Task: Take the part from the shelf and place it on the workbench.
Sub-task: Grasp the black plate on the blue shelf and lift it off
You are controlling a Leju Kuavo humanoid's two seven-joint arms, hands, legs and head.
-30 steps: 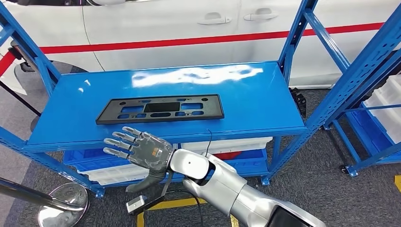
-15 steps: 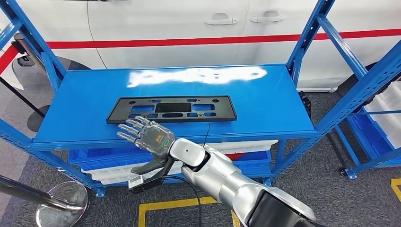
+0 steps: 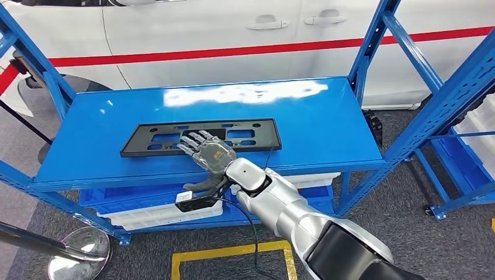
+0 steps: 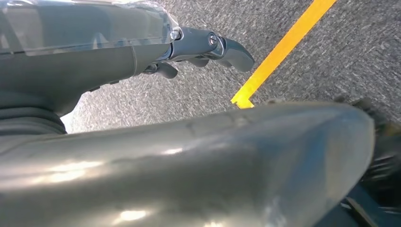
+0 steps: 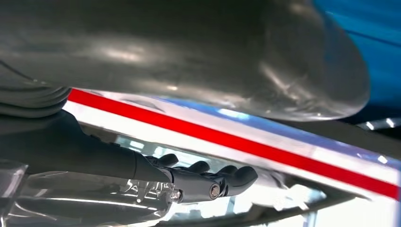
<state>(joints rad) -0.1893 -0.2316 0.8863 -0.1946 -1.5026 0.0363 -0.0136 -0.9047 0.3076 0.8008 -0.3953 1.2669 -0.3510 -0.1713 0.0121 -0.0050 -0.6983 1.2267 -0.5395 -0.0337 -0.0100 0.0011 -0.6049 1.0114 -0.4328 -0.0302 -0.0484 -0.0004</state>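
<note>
Black part [image 3: 201,137] lies flat on the blue shelf [image 3: 315,125], toward its near left. Right hand [image 3: 205,153], fingers spread, rests over the part's near edge. Left hand [image 4: 208,47] hangs above grey floor [image 4: 331,56]; its fingers are open, holding nothing.

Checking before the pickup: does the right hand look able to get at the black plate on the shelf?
Probably yes. The right hand is open over the near edge of the black plate, which lies flat on the blue shelf with nothing between them.
</note>
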